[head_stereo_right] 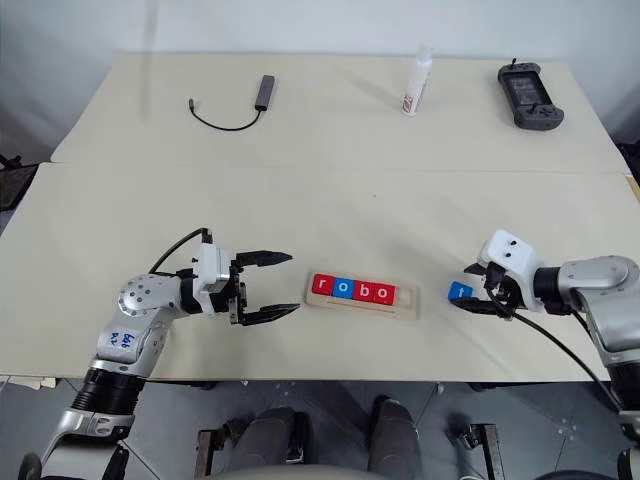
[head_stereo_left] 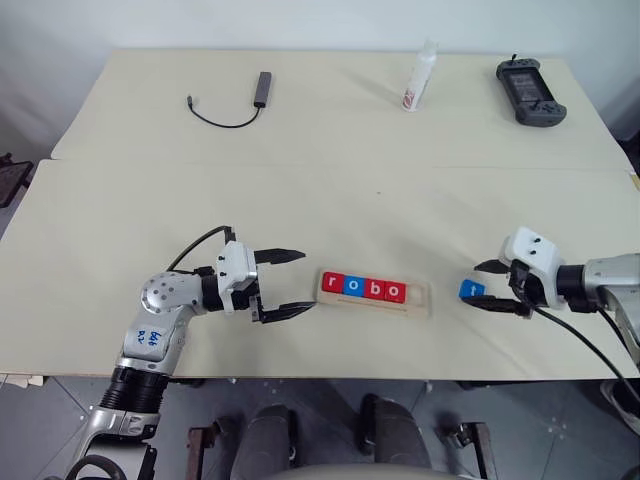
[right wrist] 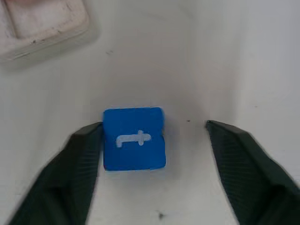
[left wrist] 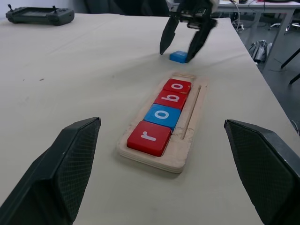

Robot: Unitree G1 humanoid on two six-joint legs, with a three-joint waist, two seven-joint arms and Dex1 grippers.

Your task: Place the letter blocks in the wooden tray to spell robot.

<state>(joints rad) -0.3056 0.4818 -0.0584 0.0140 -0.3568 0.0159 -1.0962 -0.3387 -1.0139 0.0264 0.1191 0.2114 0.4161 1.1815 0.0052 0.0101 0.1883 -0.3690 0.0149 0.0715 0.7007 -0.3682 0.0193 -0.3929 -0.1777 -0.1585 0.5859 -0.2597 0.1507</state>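
Four flat square letter tiles, red r, blue o, red b, red o [head_stereo_left: 364,288], already sit in the long pale wooden tray [head_stereo_left: 417,297] near the table's front edge; its last slot is empty. My right gripper [right wrist: 152,140] straddles the small blue t block [right wrist: 134,138] on the table right of the tray, jaws spread, one finger touching it. Next I must close, lift, and seat it. My left gripper [head_stereo_left: 288,284] hovers spread beside the tray's left end.
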